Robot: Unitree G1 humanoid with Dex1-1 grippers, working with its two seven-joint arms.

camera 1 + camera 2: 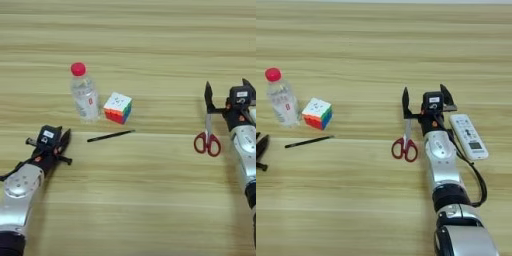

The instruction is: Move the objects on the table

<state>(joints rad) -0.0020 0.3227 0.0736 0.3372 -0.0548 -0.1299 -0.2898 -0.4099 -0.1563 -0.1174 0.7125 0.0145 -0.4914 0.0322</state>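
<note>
I see the pale, plank-grained wooden table (150, 200) with a small clear plastic bottle (85, 97), red-capped and upright, at far left. Just right of it sits a glossy multicoloured puzzle cube (118, 107), and nearer me lies a thin black stick (110, 135). The red-handled scissors (405, 142) lie further right, metal blades pointing away. My right gripper (425, 99) hovers at the blades, its two black fingers spread wide. My left gripper (64, 145) rests near left; its fingers are nearly closed. Only the right eye view shows a white remote control (468, 136) right of that arm.
</note>
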